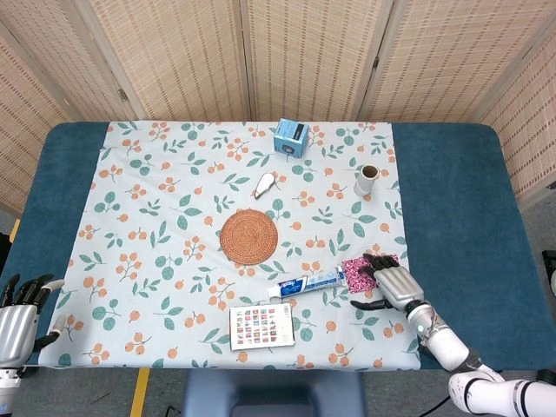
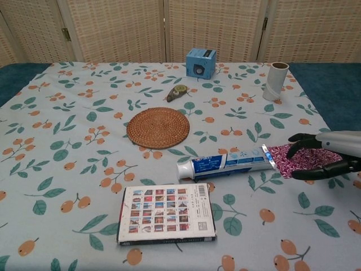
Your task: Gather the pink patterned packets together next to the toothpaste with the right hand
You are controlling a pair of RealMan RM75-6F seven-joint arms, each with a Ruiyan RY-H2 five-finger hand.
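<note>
The pink patterned packets [image 1: 354,268] [image 2: 284,160] lie on the floral cloth, touching the flat end of the blue-and-white toothpaste tube [image 1: 306,283] [image 2: 223,164]. My right hand [image 1: 391,283] [image 2: 330,151] reaches in from the right, its dark fingers spread and arched over the packets' right part and its thumb below them. I see no grip closed on the packets. How many packets lie there is hidden by the fingers. My left hand [image 1: 21,320] stays at the table's front left corner, holding nothing, with its fingers apart.
A round woven coaster [image 1: 248,236] sits mid-table. A picture-covered book [image 1: 261,326] lies in front of the toothpaste. At the back stand a blue box [image 1: 291,137] and a cardboard roll [image 1: 367,179], with a small tape dispenser [image 1: 266,183] in front of the box.
</note>
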